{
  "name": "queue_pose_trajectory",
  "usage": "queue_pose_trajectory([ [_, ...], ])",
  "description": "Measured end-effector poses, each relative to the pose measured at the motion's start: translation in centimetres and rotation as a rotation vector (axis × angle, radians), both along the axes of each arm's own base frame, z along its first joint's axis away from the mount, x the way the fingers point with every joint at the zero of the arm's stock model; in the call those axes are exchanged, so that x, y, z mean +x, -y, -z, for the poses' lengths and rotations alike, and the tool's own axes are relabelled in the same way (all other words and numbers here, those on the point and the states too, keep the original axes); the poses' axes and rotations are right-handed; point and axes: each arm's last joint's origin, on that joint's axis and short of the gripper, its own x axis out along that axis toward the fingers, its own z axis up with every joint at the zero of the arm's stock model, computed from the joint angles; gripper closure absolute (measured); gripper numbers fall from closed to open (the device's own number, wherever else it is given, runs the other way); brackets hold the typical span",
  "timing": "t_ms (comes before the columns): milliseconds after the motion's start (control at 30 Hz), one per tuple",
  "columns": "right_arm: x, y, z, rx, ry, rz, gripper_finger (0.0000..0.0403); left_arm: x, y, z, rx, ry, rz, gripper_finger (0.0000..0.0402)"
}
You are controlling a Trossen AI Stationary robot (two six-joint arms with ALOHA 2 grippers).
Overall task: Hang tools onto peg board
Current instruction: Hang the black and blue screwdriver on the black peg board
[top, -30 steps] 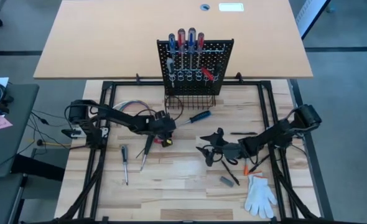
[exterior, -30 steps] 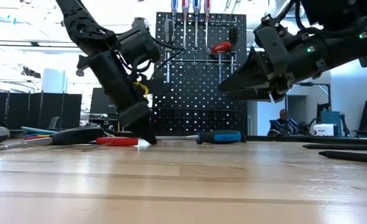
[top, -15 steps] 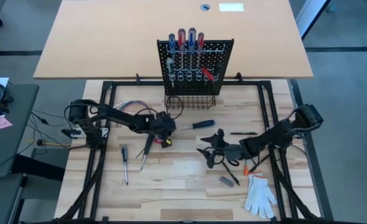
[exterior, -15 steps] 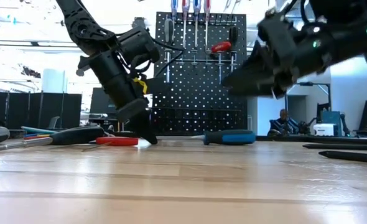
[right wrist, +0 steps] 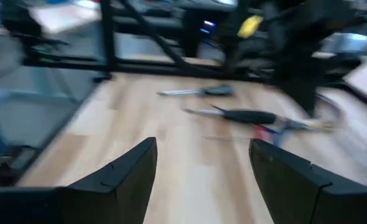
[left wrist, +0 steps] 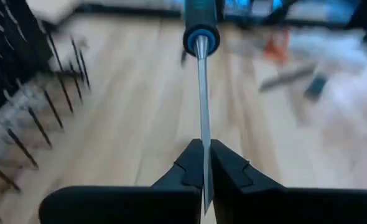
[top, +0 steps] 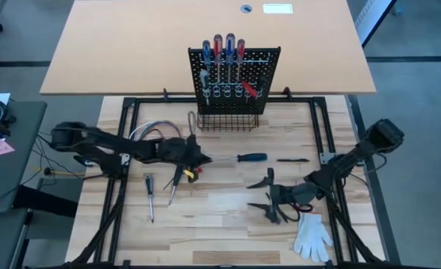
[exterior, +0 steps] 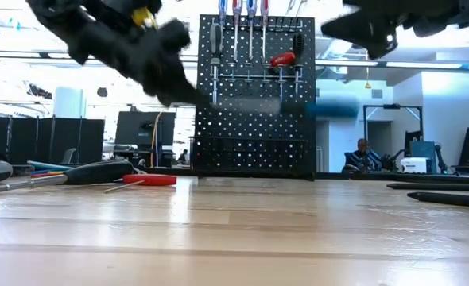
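Note:
The peg board [top: 234, 78] stands upright at the table's far middle, with several screwdrivers hung along its top and a wire basket [top: 228, 121] at its foot. My left gripper [top: 203, 157] is shut on a blue-handled screwdriver [top: 250, 158], which is raised in front of the board; the low view shows its blurred handle [exterior: 335, 105] in the air. My right gripper [top: 264, 196] hangs open over the near right of the table with nothing between its fingers [right wrist: 127, 171]. My left gripper pinches the screwdriver's bare metal shaft [left wrist: 202, 134] near its tip between its two fingers [left wrist: 230, 165]. The fingers lie along the shaft, coming nearly level from the table's left. The screwdriver sticks straight out ahead of them, handle [left wrist: 201, 18] away, lifted clear of the table.
Two dark screwdrivers [top: 149, 196] [top: 177, 179] and a small red tool [top: 194, 173] lie left of centre. A thin black tool [top: 291, 160] lies right of centre. A white glove [top: 312, 233] is at the near right, coloured wires [top: 153, 128] at the far left.
My left gripper took hold of the blue screwdriver's shaft on the table, then rose and tipped up toward level, lifting it clear; the screwdriver now points toward the table's right edge. My right gripper, still open, rose and swung toward the near edge.

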Motion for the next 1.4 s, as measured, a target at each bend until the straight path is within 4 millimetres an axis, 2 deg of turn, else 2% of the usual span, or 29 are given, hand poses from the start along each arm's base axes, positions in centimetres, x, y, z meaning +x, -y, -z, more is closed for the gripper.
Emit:
queue_pose_trajectory([
  [167,1.8,0.9,0.7,0.077,0.042,-0.181,0.0139,-2.2,0.8,-1.1,0.056,0.168,-0.069,0.0401],
  [233,2.5,1.7,1.4,0.089,0.024,-0.142,0.0139,-2.9,1.1,-1.3,0.075,0.232,-0.082,0.0401],
  [333,3.6,3.3,2.5,0.105,0.036,0.020,0.0139,-3.9,1.6,-1.4,0.099,0.334,-0.077,0.0401],
  [433,4.5,4.8,3.1,0.129,0.100,0.177,0.0139,-4.5,2.2,-1.4,0.105,0.429,-0.052,0.0401],
  [500,4.9,5.6,3.0,0.127,0.160,0.200,0.0139,-4.8,2.5,-1.6,0.115,0.470,-0.035,0.0401],
  [700,4.9,6.1,0.7,0.042,0.398,0.209,0.0139,-5.0,3.1,-1.6,0.129,0.488,-0.012,0.0401],
  [900,4.0,7.6,-2.7,0.035,0.518,0.257,0.0139,-4.8,3.1,-1.4,0.130,0.484,-0.010,0.0401],
  [1167,2.9,8.9,-5.3,0.048,0.550,0.226,0.0141,-4.0,3.2,-0.5,0.130,0.495,-0.007,0.0401],
  [1400,1.8,9.5,-6.7,0.063,0.541,0.329,0.0154,-3.9,3.3,-0.3,0.132,0.486,-0.006,0.0401],
])
